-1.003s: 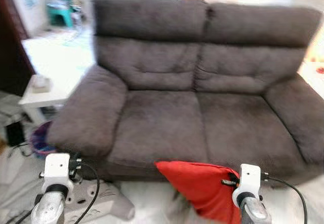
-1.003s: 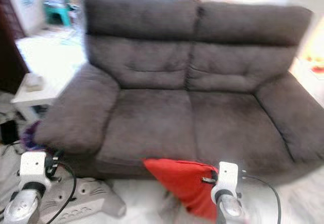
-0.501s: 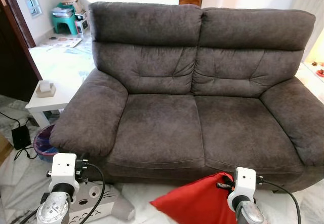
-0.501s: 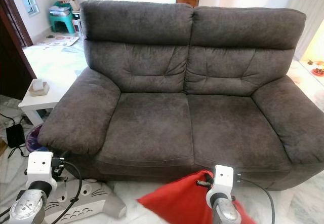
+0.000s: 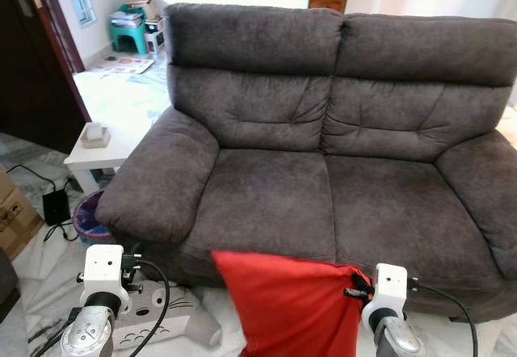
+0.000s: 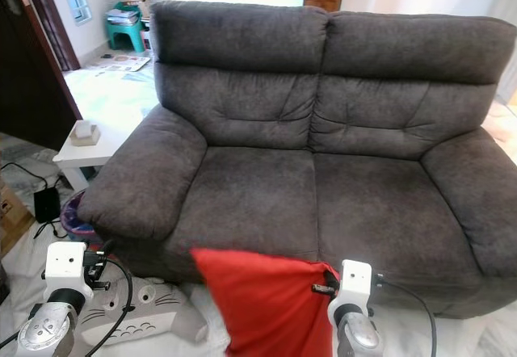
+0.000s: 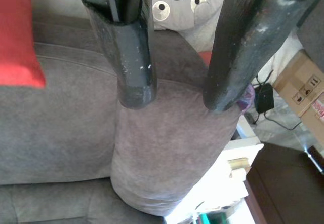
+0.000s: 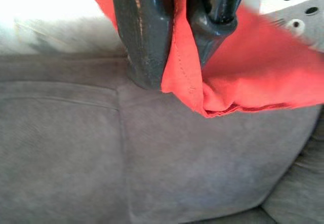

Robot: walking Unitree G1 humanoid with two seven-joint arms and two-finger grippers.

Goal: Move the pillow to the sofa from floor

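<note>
A red pillow (image 5: pixel 291 304) hangs in front of the dark grey sofa (image 5: pixel 323 187), its top edge level with the front of the seat cushions. My right gripper (image 8: pixel 177 62) is shut on the pillow's corner seam, the red fabric pinched between both black fingers (image 8: pixel 139 36). The right wrist (image 5: pixel 386 292) sits at the pillow's right corner. My left gripper (image 7: pixel 179 95) is open with nothing between its fingers, hovering in front of the sofa's left armrest (image 7: pixel 167 158). The left wrist (image 5: pixel 101 276) is low at the left.
A grey Totoro plush (image 5: pixel 174 321) lies on the floor by the sofa's left front. A white side table (image 5: pixel 101 147) with a small box stands left of the armrest. A dark door (image 5: pixel 32 58), a cardboard box (image 5: pixel 16 220) and cables are further left.
The pillow hangs in front of the sofa as before, still held by the right gripper. The camera view has shifted, showing more of the room's left side.
</note>
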